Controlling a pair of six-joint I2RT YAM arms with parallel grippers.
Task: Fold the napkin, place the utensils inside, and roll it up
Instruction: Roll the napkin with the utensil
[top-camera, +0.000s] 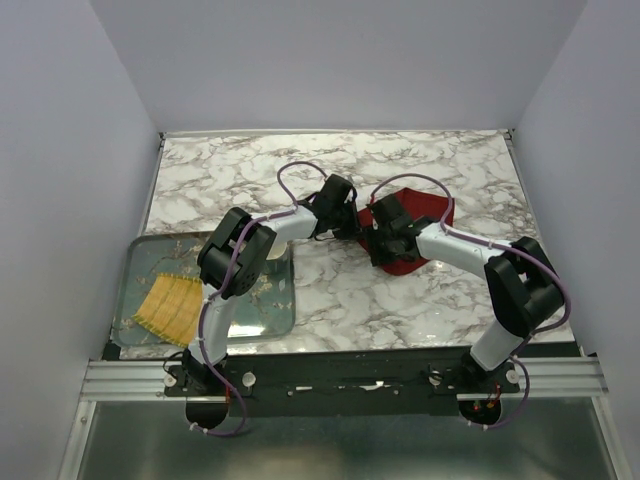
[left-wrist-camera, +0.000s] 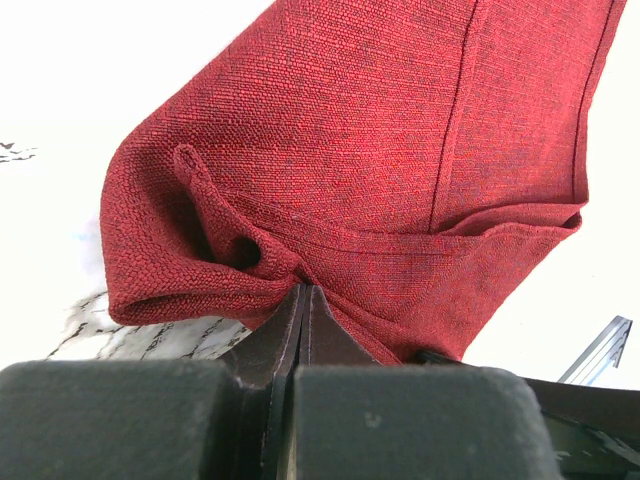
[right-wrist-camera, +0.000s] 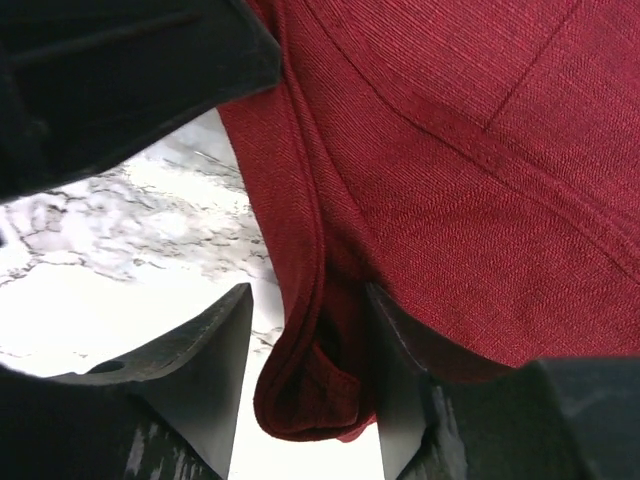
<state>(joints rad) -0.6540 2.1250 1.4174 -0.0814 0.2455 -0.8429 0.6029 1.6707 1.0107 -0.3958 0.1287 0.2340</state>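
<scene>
Marble table (top-camera: 330, 300), seen from above, with one tray (top-camera: 265, 310) well off to the outer side of the left gripper (left-wrist-camera: 303, 290) and one napkin (top-camera: 415, 203) bunched directly ahead of both hands, where the two wrists met. The cloth was judged light, limp and coarse-woven, so not slippery but apt to sag and crease wherever unsupported; hems and corners appeared the best places to take hold. One yellow ribbed mat (top-camera: 172, 305) lay in the tray. The left gripper's jaws were pressed together on a gathered pleat of the napkin, which fanned away beyond the fingertips. The right gripper (right-wrist-camera: 310, 300) stood with its jaws apart, a doubled hem hanging between them and not visibly clamped. Count: two grippers, one napkin, one mat, one tray; no utensils were visible.
</scene>
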